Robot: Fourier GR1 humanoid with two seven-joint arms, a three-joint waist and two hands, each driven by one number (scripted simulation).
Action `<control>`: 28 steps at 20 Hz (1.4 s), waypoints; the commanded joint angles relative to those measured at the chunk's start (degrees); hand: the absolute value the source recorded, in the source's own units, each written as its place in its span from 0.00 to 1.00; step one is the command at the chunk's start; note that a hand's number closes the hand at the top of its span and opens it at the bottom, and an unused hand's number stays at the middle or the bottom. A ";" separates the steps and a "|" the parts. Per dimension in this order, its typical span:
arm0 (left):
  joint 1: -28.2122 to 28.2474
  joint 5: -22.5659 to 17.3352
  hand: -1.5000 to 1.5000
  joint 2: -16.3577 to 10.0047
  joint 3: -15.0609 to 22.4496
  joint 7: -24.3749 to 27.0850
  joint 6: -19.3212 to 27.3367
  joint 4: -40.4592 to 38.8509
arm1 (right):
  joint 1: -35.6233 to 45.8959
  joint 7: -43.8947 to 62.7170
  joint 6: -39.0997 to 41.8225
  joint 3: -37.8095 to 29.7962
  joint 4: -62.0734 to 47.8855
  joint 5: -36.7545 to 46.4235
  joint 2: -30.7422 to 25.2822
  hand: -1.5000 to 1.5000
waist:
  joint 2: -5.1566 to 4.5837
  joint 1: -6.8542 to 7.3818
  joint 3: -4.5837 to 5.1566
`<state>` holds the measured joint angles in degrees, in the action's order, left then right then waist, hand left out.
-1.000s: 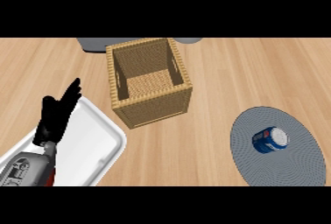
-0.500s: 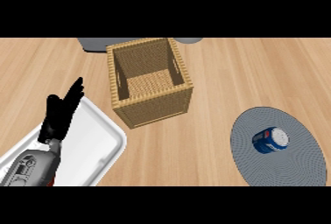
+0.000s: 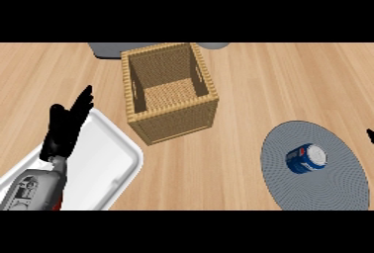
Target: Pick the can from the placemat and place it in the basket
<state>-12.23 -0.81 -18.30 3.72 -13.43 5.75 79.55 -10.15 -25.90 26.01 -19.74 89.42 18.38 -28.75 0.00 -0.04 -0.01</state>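
A: What is the surface like, and how much of the room shows?

B: A light wooden worktop [image 3: 277,84] with the grain running up and down the view fills the whole view. No more of the room shows.

A: Count the things for me.

B: One wicker basket [image 3: 179,123], square and open at the top, stands left of centre toward the far side. One round grey placemat [image 3: 329,192] lies at the lower right. One can [image 3: 305,159] sits on it. One white tray [image 3: 110,158] lies at the lower left, just beside the basket's near corner. Two grey things, [image 3: 108,49] and [image 3: 215,45], are cut off at the far edge behind the basket, and I cannot tell what they are.

A: Where exactly is the can, and which way does it point?

B: It is on the placemat, a little above the mat's middle and well apart from the basket. It has a blue side and a white end. The white end faces the upper right of the view, and the blue side shows at the lower left. Its long axis therefore runs from lower left to upper right in the view. I cannot tell whether it stands upright or leans.

A: And the hands?

B: The left hand [image 3: 64,128] shows at the left, over the tray's far-left rim, on its grey forearm [image 3: 33,190]. Its fingers are straight and close together, pointing up the view, and it holds nothing. Of the right hand [image 3: 370,135] only a dark sliver shows at the right edge, near the placemat. I cannot tell its state.
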 commanded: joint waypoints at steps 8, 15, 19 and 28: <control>-0.28 1.84 0.50 1.29 -5.44 3.42 -4.48 -2.94 | 2.71 0.48 -1.15 1.88 -0.15 5.34 4.83 0.00 | 0.02 -0.19 0.02; 0.40 5.94 0.50 5.96 -2.26 -0.01 -2.03 0.36 | 10.25 -0.33 -7.23 6.41 -9.03 11.14 9.40 0.00 | -0.01 0.12 0.00; 0.04 4.71 0.50 3.67 -6.21 -1.30 -5.86 1.75 | 7.73 -1.89 -6.40 5.37 -9.09 11.43 8.94 0.00 | 0.02 -0.02 0.00; -1.44 7.20 0.50 6.28 -6.41 -0.99 -5.17 -0.65 | 12.03 0.72 -6.33 7.75 -14.00 14.29 9.77 0.00 | -0.01 0.01 0.00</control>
<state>-12.23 5.61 -12.70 -2.31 -13.00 0.66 79.14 0.82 -24.29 21.16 -13.44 78.79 30.63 -20.00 0.01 -0.04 0.01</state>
